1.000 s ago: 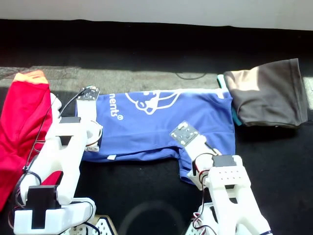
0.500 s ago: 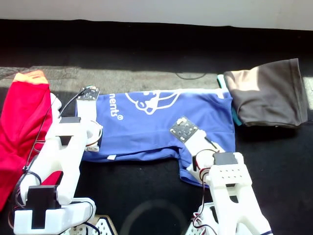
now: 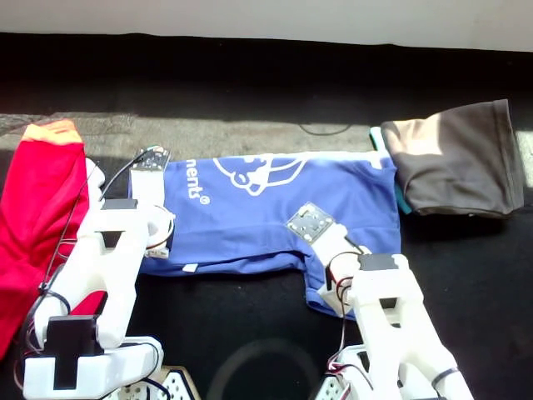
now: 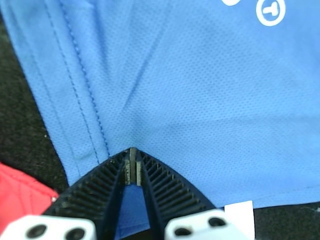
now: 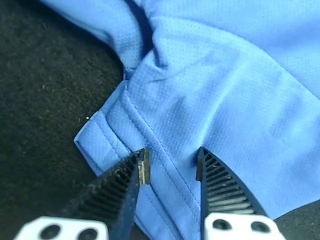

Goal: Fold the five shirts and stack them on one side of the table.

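At the blue shirt (image 3: 250, 217) edge, left tool (image 4: 132, 167) pinches hem; right tool (image 5: 171, 165) spread.

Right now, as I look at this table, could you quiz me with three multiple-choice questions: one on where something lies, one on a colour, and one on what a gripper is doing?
1. Where does the red shirt lie?
A) beside the left arm
B) in a basket
C) hanging on a rack

2. What colour is the middle shirt?
A) green
B) blue
C) white

3. What state is the left gripper in?
A) wide open above bare table
B) shut on the middle shirt
C) holding a cup

Answers:
1 A: the red cloth lies on the table right next to that arm.
2 B: the shirt is blue with a white print.
3 B: the left wrist view shows its fingers pinched together on the shirt's hem.
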You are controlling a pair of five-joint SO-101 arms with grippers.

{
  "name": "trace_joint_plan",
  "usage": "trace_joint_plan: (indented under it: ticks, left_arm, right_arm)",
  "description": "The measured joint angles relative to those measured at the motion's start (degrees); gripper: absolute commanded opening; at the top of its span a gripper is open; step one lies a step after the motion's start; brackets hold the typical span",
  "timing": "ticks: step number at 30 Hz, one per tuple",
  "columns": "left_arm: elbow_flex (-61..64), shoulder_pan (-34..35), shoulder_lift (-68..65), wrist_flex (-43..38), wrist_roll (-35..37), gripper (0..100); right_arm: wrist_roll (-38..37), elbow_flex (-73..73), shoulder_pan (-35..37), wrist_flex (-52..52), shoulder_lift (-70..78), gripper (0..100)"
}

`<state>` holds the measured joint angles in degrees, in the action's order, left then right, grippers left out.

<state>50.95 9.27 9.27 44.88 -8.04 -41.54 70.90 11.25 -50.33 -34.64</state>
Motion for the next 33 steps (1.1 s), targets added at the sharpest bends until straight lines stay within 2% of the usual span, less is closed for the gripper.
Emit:
trace_joint_plan:
  ticks: [5, 6, 16, 22, 28, 33]
  left_arm:
    - [0.0, 0.0, 0.0, 0.0, 0.0, 1]
    - [0.0, 0.0, 0.0, 0.0, 0.0, 1]
    - [0.0, 0.0, 0.0, 0.0, 0.0, 1]
    - [0.0, 0.0, 0.0, 0.0, 0.0, 1]
    - [0.0, 0.0, 0.0, 0.0, 0.0, 1]
    - [0.0, 0.0, 0.0, 0.0, 0.0, 1]
  right_arm:
    - [-0.09, -0.09, -0.26, 1.93, 0.97, 0.8]
    - [-0.09, -0.26, -0.26, 2.02, 0.79, 0.4]
    - [-0.09, -4.4, -0.26, -7.56, -11.08, 1.0]
    - [-0.09, -4.4, 0.0, -12.31, -13.01, 1.4]
    - [-0.09, -4.4, 0.0, -12.57, -13.01, 16.1]
    - [-0.09, -3.96, 0.0, -14.42, -13.36, 16.3]
